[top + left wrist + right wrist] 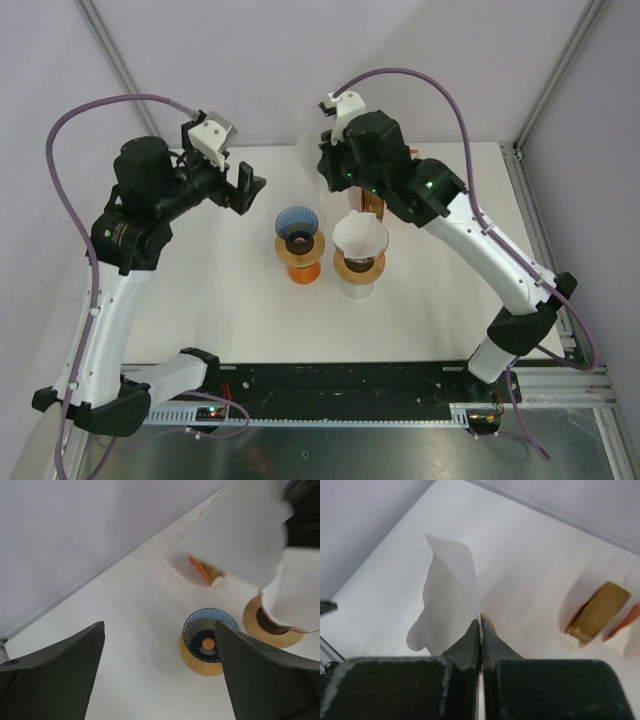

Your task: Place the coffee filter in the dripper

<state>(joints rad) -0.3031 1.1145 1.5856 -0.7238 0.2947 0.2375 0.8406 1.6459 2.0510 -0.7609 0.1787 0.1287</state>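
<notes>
**Top view.** The left gripper [248,190] is hovering with its jaws spread wide and nothing between them, at 10 to 11 o'clock from the blue dripper [297,228]. The second dripper [358,268] is standing just beside the blue one, at its 3 o'clock. The white coffee filter [360,235], opened into a cone, is showing directly over the second dripper. Whether it is resting in it cannot be told. The right arm [400,180] is reaching in from 3 o'clock, its fingertips hidden.

**Left wrist view.** The spread fingers [60,670] are framing the blue dripper [207,640]. The coffee filter [297,595] is showing at 3 o'clock, over the second dripper [272,625].

**Right wrist view.** The right gripper [481,630] is pinching the filter's edge, fully closed. The paper [447,595] is rising toward 11 o'clock. A brown block [597,610] is showing at 3 o'clock on the table [530,555].
</notes>
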